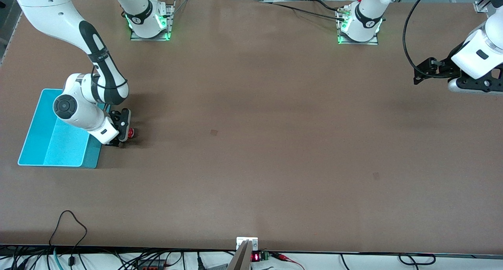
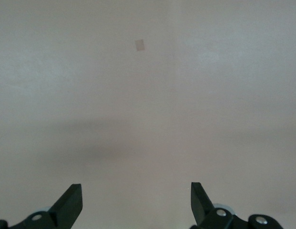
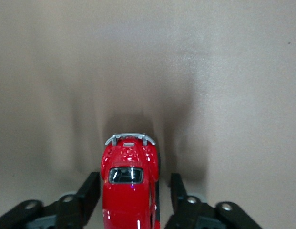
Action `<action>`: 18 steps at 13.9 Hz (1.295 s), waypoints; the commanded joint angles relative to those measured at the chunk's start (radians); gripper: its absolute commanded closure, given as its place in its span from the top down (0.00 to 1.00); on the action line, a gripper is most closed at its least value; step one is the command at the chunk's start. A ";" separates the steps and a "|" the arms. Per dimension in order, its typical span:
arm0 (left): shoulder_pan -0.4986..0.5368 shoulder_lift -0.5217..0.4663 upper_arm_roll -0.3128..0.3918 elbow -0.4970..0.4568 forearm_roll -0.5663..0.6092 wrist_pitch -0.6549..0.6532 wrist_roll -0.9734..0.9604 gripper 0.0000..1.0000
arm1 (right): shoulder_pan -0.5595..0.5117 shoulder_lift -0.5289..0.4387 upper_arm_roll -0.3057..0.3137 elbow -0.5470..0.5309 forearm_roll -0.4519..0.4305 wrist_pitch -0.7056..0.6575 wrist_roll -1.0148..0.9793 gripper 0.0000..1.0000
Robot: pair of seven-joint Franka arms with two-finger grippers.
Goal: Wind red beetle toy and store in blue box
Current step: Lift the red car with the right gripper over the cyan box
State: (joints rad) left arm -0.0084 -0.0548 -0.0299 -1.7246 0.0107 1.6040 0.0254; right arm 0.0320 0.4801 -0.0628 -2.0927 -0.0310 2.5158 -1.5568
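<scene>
The red beetle toy (image 1: 131, 133) stands on the table beside the blue box (image 1: 63, 150), on the side toward the left arm's end. My right gripper (image 1: 122, 136) is down at the table around the toy. In the right wrist view the red beetle toy (image 3: 130, 167) sits between the black fingers (image 3: 93, 188), silvery bumper pointing away. One finger is almost at the toy's side and a slim gap shows at the other. My left gripper (image 1: 418, 75) waits open in the air at the left arm's end of the table, with nothing between its fingertips (image 2: 71, 202).
The blue box holds nothing and its corner lies under the right arm's wrist. A small pale square mark (image 1: 213, 132) is on the brown table (image 1: 275, 164) near the middle. Cables run along the table edge nearest the front camera.
</scene>
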 commanded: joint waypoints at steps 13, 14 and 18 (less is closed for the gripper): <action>0.013 0.013 -0.007 0.028 -0.015 -0.016 0.022 1.00 | 0.051 -0.031 0.073 0.063 0.100 0.011 0.278 0.00; 0.013 0.013 -0.007 0.028 -0.015 -0.016 0.022 1.00 | 0.069 -0.043 0.083 0.078 0.099 0.006 0.373 0.00; 0.015 0.013 -0.007 0.028 -0.015 -0.016 0.022 1.00 | 0.079 -0.112 0.081 0.132 0.095 -0.101 0.671 0.00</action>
State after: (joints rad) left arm -0.0063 -0.0548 -0.0299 -1.7245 0.0107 1.6040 0.0254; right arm 0.1215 0.4136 0.0211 -1.9782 0.0541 2.4940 -0.9848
